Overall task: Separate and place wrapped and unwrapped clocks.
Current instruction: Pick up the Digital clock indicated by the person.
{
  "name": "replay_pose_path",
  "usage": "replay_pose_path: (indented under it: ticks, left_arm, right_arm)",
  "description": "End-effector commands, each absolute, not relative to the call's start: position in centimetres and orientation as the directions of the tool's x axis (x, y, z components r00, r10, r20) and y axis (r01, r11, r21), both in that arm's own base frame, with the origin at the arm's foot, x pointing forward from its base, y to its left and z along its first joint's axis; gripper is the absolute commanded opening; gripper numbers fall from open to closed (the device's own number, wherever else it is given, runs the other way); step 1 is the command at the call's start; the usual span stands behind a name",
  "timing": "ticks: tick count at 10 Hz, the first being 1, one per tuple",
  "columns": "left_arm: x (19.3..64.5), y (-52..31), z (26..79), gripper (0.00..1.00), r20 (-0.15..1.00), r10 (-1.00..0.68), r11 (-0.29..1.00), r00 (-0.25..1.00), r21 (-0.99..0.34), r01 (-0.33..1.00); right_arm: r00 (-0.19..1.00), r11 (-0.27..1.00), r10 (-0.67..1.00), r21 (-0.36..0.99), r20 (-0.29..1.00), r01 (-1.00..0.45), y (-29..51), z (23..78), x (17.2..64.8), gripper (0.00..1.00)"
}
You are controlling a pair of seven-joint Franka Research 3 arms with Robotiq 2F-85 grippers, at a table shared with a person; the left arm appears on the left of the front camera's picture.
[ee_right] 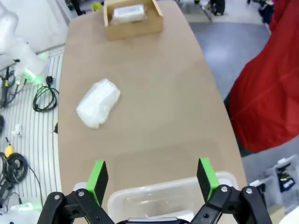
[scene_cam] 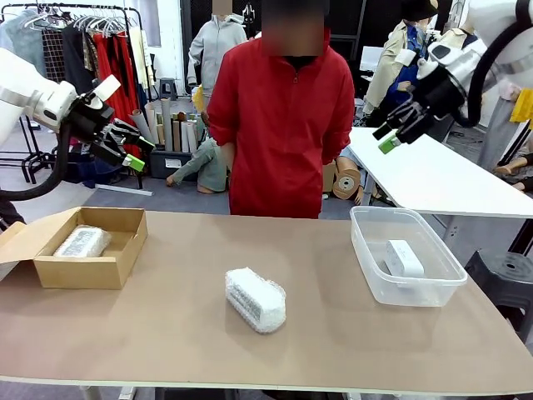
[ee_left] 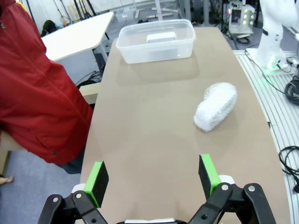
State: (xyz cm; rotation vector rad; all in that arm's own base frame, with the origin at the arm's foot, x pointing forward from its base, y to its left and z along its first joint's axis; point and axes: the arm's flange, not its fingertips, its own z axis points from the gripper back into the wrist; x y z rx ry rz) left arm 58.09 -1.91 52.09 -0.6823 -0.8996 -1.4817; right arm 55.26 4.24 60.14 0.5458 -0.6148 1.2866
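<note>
— Brown cardboard at the far left of the front view: what is it?

— An open brown cardboard box (scene_cam: pixel 50 265) on the tan table (scene_cam: pixel 166 342). One wrapped clock (scene_cam: pixel 82 242), a white block in bubble wrap, lies inside it.

— Where is the left gripper?

— The left gripper (scene_cam: pixel 141 152) hangs in the air above and behind the box, well apart from it. Its jaws stand wide apart, green pads showing, with nothing between them.

— And the middle of the table?

— A second wrapped clock (scene_cam: pixel 255 299) lies on the bare tabletop near the front edge, touching neither container. In the left wrist view it sits ahead of the spread fingers and off to the picture's right, outside the gap between them and well below. In the right wrist view it sits ahead and to the picture's left, also clear of the jaws. A person in a red jacket (scene_cam: pixel 283 117) stands at the far side, behind the table's middle.

— What is on the right?

— A clear plastic tub (scene_cam: pixel 366 250) with the bare clock (scene_cam: pixel 404 258), smooth white plastic, resting on its floor.

— And the right gripper?

— The right gripper (scene_cam: pixel 385 136) hovers high above and behind the tub, jaws fully parted and empty. In its own wrist view the tub's rim lies directly beneath the fingers.
</note>
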Motion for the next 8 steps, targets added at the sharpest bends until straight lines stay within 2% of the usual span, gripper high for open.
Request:
replay_pose_path:
  ticks: [1,4,8]
  left_arm:
    - [58.0,-1.8,52.3,1.0,0.837,-0.533,0.012,-0.12,0.149,0.989]
    - [58.0,-1.8,52.3,1.0,0.837,-0.533,0.012,-0.12,0.149,0.989]
    - [58.0,-1.8,52.3,1.0,0.837,-0.533,0.012,-0.12,0.149,0.989]
  right_arm:
    - [0.183,0.182,0.635,0.084,0.751,-0.98,3.2,57.8,56.2,1.0]
    - [0.142,0.117,0.547,0.093,0.825,-0.989,1.6,56.5,55.6,1.0]
    - [0.082,0.088,0.545,0.04,0.834,-0.995,1.4,55.8,53.4,1.0]
